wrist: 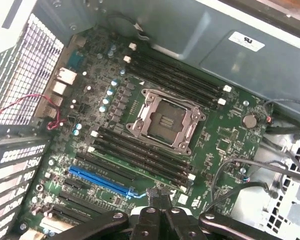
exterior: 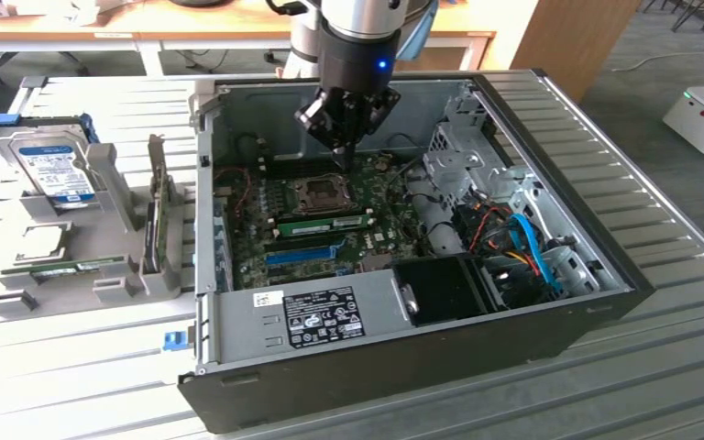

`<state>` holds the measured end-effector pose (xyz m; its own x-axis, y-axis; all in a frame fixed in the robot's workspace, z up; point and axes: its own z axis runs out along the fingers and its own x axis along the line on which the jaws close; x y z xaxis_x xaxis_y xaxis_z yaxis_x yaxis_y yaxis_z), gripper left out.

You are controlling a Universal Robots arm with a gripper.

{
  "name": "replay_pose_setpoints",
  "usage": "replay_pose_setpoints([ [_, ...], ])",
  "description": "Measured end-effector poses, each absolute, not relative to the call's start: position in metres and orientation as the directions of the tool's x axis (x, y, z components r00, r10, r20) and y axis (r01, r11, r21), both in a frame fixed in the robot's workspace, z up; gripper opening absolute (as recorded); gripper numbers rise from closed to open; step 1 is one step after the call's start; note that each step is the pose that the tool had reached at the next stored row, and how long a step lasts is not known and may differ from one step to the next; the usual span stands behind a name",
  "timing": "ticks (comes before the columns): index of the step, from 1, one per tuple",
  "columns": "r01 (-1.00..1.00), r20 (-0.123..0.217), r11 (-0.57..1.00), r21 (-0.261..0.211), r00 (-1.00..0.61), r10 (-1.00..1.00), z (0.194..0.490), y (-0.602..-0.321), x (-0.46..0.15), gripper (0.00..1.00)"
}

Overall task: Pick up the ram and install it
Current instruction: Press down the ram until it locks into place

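Observation:
A long green ram (exterior: 327, 223) with a white label sits along the memory slots on the near side of the CPU socket (exterior: 324, 192), inside the open computer case (exterior: 389, 357). My gripper (exterior: 342, 156) hangs over the motherboard, above the far side of the socket and apart from the ram. Its fingers are shut with nothing between them. In the wrist view the shut gripper (wrist: 157, 199) points at the board near the blue slot (wrist: 102, 181), with the socket (wrist: 165, 121) and the dark memory slots (wrist: 139, 152) beyond it.
At the exterior view's left, a grey rack (exterior: 120, 275) holds a silver hard drive with a blue label (exterior: 56, 170), another green stick lying flat (exterior: 77, 268) and an upright card (exterior: 154, 206). Cables (exterior: 517, 243) and a drive cage (exterior: 462, 151) crowd the case's right side.

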<state>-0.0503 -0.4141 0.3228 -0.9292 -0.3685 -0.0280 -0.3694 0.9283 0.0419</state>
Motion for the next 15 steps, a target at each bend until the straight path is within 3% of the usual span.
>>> replay_pose_setpoints([
  [15, -0.269, -0.028, 0.962, 0.042, -0.963, -0.268, 0.3227, -0.4141, -0.0503, 0.11],
])
